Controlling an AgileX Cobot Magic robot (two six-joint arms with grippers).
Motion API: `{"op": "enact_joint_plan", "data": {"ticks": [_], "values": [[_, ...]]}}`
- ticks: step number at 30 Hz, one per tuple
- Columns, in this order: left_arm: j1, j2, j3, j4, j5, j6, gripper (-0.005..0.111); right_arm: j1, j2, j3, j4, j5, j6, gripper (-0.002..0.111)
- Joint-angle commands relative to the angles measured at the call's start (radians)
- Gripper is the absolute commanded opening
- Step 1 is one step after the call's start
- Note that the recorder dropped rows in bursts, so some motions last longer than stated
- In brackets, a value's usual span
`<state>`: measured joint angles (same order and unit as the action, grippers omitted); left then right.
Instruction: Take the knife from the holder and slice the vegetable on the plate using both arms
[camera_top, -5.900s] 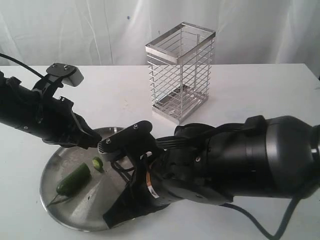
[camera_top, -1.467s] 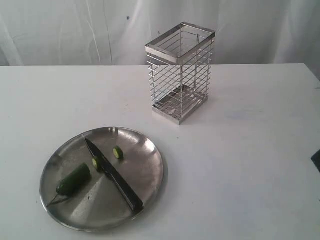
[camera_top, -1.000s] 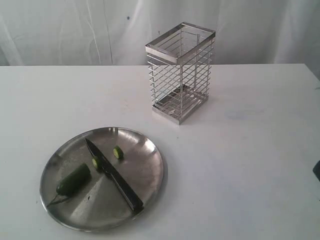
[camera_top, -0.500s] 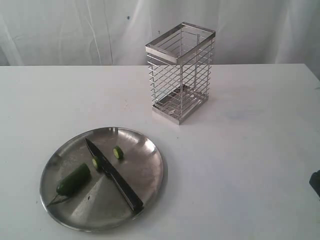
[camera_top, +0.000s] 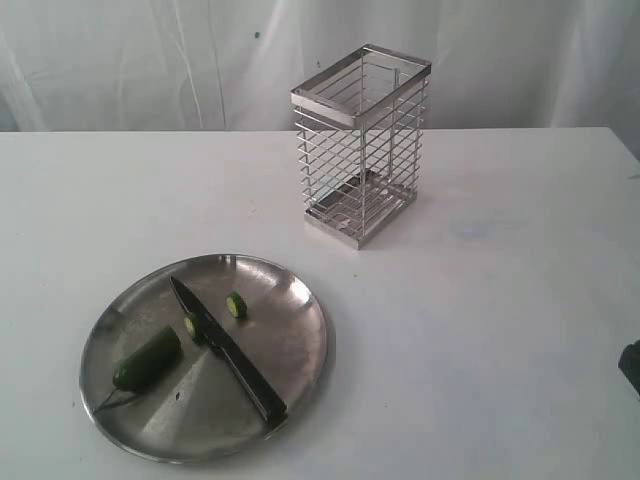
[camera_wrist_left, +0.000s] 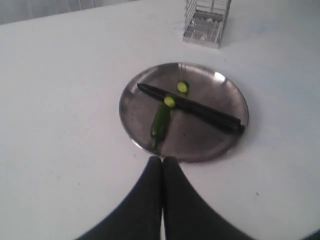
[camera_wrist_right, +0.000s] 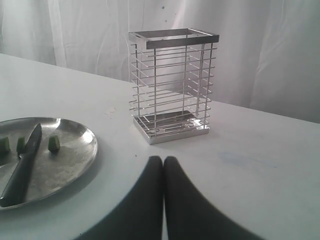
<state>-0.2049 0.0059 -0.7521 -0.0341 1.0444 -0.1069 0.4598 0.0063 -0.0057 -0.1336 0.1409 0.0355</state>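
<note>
The left claw (camera_wrist_left: 162, 160) hangs over the bench (camera_top: 500, 300) just short of the plate's near rim. Its two dark fingers are pressed flat together with nothing between them, a pose that looks like waiting, not reaching.

The vegetable (camera_top: 147, 358) lies on the left half of the plate (camera_top: 290, 330). Its stem tail points toward the rim and its pale cut end toward the middle, which is the end a blade would work from. One small round slice (camera_top: 192, 325) sits just beside that cut end, against or nearly against the knife (camera_top: 225, 348). A second slice (camera_top: 236, 305) lies on the blade's right side.

The knife rests flat on a diagonal across the plate, tip toward the back left and handle reaching the front rim, with no claw on it. Laid down like this among cut pieces, it suggests the slicing is done or paused.

Further right, the holder (camera_top: 362, 145) stands upright on the bench, well apart from the plate. No knife stands inside it, which fits the knife already being out.

The right claw (camera_wrist_right: 163, 160) is likewise closed tight on nothing. It sits well above the bench, facing the holder.
</note>
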Motion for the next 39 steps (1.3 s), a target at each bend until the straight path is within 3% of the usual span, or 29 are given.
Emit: {"op": "enact_joint_plan", "data": {"ticks": [1, 3, 5, 12, 18, 26, 39], "values": [[0.014, -0.006, 0.114, -0.064, -0.41, 0.107, 0.0, -0.005, -0.006, 0.006, 0.002, -0.006, -0.008, 0.0], [0.015, -0.006, 0.194, -0.148, -0.597, 0.19, 0.0, -0.005, -0.006, 0.006, 0.002, -0.006, -0.008, 0.0], [0.022, -0.006, 0.281, -0.188, -0.681, 0.223, 0.0, -0.005, -0.006, 0.006, 0.002, -0.006, -0.008, 0.0], [0.022, -0.006, 0.511, -0.151, -0.7, 0.136, 0.0, -0.005, -0.006, 0.006, 0.002, -0.008, -0.008, 0.0], [0.022, -0.006, 0.645, -0.125, -0.849, 0.1, 0.0, -0.005, -0.006, 0.006, 0.002, -0.008, -0.008, 0.0], [0.022, -0.006, 0.752, -0.103, -0.903, 0.107, 0.0, -0.005, -0.006, 0.006, 0.002, -0.006, -0.008, 0.0], [0.022, -0.006, 0.752, -0.056, -0.896, 0.107, 0.0, -0.005, -0.006, 0.006, 0.002, -0.006, -0.008, 0.0]]}}
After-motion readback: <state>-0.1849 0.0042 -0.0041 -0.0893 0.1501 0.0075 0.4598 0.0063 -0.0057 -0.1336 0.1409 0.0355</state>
